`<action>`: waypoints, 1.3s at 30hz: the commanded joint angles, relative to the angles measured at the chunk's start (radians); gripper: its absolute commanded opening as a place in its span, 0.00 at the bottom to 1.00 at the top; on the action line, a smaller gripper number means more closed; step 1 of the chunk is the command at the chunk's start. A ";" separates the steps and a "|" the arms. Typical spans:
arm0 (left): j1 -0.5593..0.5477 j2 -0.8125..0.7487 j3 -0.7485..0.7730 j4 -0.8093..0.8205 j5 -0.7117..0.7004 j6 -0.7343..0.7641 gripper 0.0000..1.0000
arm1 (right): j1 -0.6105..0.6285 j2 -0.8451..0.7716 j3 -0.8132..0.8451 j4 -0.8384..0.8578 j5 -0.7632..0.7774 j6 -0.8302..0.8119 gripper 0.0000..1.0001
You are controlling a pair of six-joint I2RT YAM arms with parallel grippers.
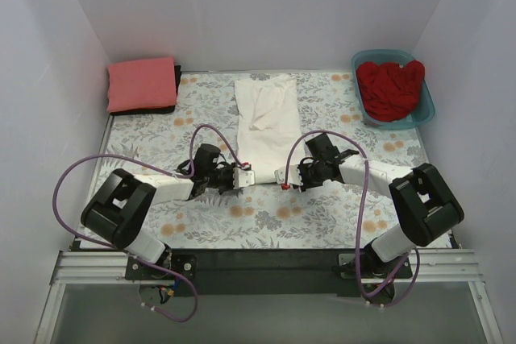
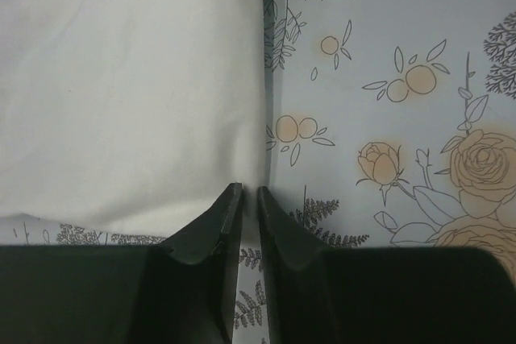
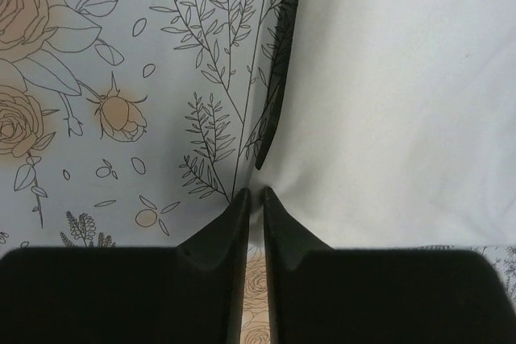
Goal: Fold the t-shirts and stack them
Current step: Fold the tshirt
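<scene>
Fingers of left gripper and right gripper pinch closed on the soft white t-shirt over floral table cloth.

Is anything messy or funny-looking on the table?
Yes. The red t-shirt sits crumpled in the teal tub at the far right, unfolded, while the coral-pink t-shirt lies neatly folded far left. The white t-shirt shows a few wrinkles.

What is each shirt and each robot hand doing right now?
white t-shirt: flat, folded into a long strip
coral-pink t-shirt: neatly folded, far left corner
red t-shirt: crumpled inside the teal tub
left gripper: shut on the white t-shirt's near edge
right gripper: shut on the white t-shirt's near edge
</scene>
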 commanded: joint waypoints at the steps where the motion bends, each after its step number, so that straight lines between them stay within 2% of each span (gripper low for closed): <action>1: 0.013 0.034 0.026 -0.024 -0.016 0.038 0.11 | -0.007 0.026 0.010 -0.012 0.013 0.001 0.16; 2: 0.014 0.035 0.031 -0.029 -0.013 0.041 0.07 | -0.005 0.024 0.013 -0.012 0.019 0.003 0.07; 3: 0.017 0.035 0.035 -0.033 -0.007 0.039 0.04 | -0.005 0.022 0.018 -0.013 0.023 0.003 0.01; 4: 0.022 0.029 0.049 -0.043 -0.002 0.039 0.00 | -0.005 0.018 0.021 -0.016 0.024 0.012 0.01; 11: 0.059 -0.035 0.150 -0.162 0.071 -0.011 0.00 | -0.008 -0.056 0.068 -0.087 -0.017 0.039 0.01; 17: 0.085 -0.107 0.260 -0.270 0.104 -0.050 0.00 | -0.022 -0.119 0.191 -0.177 -0.034 0.087 0.01; 26: 0.097 -0.196 0.370 -0.446 0.144 0.036 0.00 | -0.037 -0.186 0.326 -0.337 -0.062 0.093 0.01; 29: 0.086 -0.257 0.371 -0.544 0.186 0.062 0.00 | -0.021 -0.230 0.335 -0.426 -0.083 0.113 0.01; 34: 0.066 -0.404 0.388 -0.849 0.315 0.107 0.00 | 0.074 -0.373 0.360 -0.571 -0.117 0.199 0.01; 36: 0.063 -0.461 0.397 -0.932 0.328 0.056 0.00 | 0.117 -0.396 0.421 -0.640 -0.143 0.292 0.01; 39: 0.069 -0.475 0.440 -0.964 0.311 -0.030 0.00 | 0.118 -0.389 0.459 -0.690 -0.133 0.313 0.01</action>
